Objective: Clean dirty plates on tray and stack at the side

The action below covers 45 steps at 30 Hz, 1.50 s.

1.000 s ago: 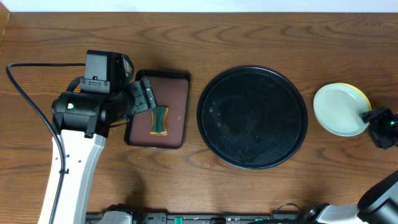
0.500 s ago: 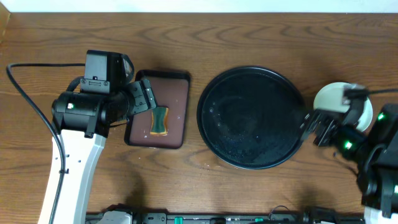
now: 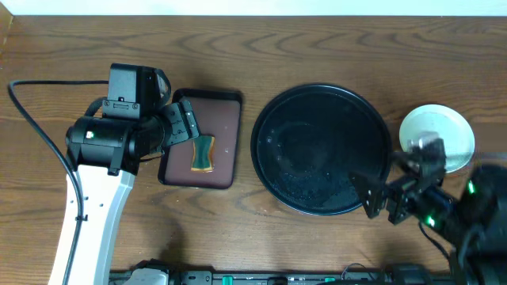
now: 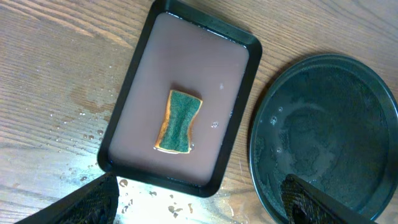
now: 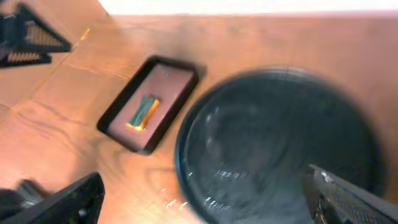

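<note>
The round black tray lies mid-table with no plate on it, only a wet sheen. The pale plates sit stacked on the wood to its right, and I cannot tell how many there are. My right gripper hovers open and empty over the tray's front right rim, apart from the plates. The blurred right wrist view shows the tray between its wide-spread fingers. My left gripper hangs open and empty above the left side of the brown tray. In the left wrist view the black tray fills the right side.
A rectangular dark brown tray left of the black tray holds a green and yellow sponge. The sponge also shows in the left wrist view. Water drops spot the wood in front of the brown tray.
My right gripper has left the plate stack and swung forward and left to the black tray's front right rim, its jaws opening wide. The left arm has not moved.
</note>
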{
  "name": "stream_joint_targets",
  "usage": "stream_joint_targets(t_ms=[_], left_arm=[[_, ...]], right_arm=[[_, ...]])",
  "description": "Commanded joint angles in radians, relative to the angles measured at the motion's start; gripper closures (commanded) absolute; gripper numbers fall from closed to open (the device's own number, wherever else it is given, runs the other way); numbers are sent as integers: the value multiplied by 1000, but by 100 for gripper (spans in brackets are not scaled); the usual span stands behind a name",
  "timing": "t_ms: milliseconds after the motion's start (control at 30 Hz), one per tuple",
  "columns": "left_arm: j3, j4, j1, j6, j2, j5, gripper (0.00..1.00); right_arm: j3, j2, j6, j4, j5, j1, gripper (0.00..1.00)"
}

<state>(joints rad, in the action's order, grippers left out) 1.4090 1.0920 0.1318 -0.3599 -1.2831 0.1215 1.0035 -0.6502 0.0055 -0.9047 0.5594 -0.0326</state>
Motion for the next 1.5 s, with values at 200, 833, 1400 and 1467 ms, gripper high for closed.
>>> stream_joint_targets(t_ms=[200,833,1400,1467], left_arm=[[14,0,-5,12,3,-2,16],[14,0,-5,12,3,-2,16],[14,0,-5,12,3,-2,16],[14,0,-4,12,3,-2,16]], right_arm=[[-515,500,-119,217,-218,-33,1],[-998,645,-115,864,-245,-33,1],[-998,645,-115,857,-245,-33,1],[-998,645,-115,857,-245,-33,1]])
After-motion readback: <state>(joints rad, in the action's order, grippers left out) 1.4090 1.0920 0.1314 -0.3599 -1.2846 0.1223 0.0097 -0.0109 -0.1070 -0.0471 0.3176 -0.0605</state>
